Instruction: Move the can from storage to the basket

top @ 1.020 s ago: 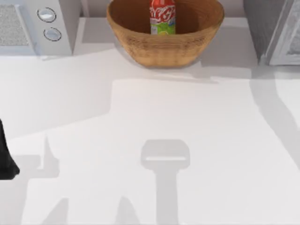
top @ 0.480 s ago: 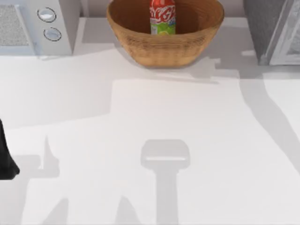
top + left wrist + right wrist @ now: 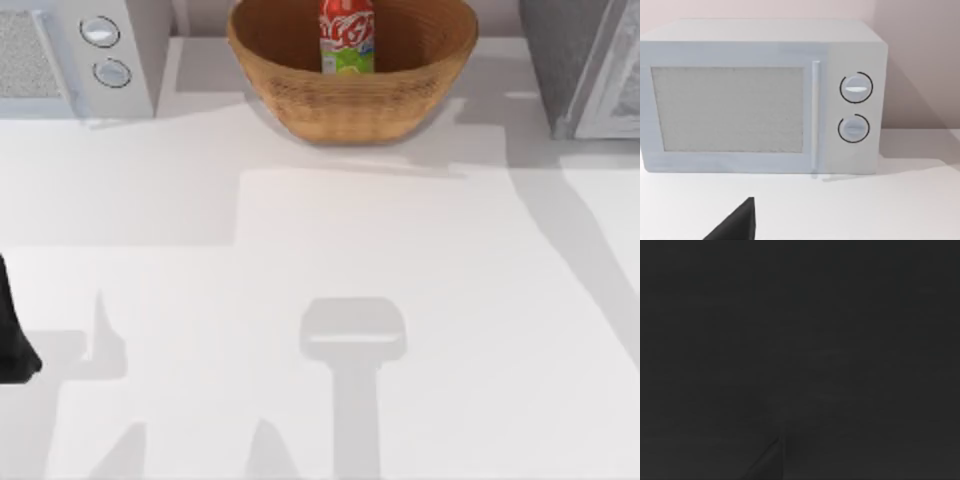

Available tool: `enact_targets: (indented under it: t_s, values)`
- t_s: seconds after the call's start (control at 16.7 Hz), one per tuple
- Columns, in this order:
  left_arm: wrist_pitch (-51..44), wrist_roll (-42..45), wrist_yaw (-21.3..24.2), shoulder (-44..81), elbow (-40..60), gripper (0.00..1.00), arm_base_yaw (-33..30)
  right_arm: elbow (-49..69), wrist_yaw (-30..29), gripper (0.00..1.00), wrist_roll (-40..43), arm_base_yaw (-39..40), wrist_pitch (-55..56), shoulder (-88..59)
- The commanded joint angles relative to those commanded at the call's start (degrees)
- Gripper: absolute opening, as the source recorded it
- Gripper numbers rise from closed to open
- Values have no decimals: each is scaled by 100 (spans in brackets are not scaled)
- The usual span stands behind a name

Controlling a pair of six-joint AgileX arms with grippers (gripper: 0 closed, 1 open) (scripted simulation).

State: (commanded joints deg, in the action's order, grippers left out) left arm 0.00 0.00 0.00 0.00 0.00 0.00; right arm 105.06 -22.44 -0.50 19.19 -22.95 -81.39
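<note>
Standing upright inside the basket (image 3: pixel 352 70), at the twelve o'clock edge of the table (image 3: pixel 300 250) in the top view, the can (image 3: pixel 347 36) had its long axis vertical and its lime-green band low against the wicker wall. Judged from that, the carrying part of the task looked done. Storage (image 3: pixel 585 65), the dark speckled cabinet with the white-framed door, sat at about one o'clock, just beside the basket, and the white microwave (image 3: pixel 70 55) sat at eleven o'clock.

The left arm (image 3: pixel 15 335) showed as a dark shape at nine o'clock on the table's left edge, well apart from the basket, so the can lay toward one o'clock from it. In the left wrist view a dark wedge of the left gripper (image 3: pixel 735 225) faced the microwave, and I could not tell whether its fingers were parted or together. The right wrist view was dark (possibly a sign that the camera was close against something), and the right arm's fingers could not be judged either. Which arm was nearer the can could not be settled.

Against the earlier top views, can, basket and left arm had stayed put. Only the grey shadows near storage and in front of the microwave had shifted, the band at two o'clock having drawn leftward.
</note>
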Motion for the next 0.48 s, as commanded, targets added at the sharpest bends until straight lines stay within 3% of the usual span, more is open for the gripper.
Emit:
enact_targets:
  t_s: [0.48]
  values:
    - [0,0,0,0,0,100,0,-948,103,100,19,-47,272,916]
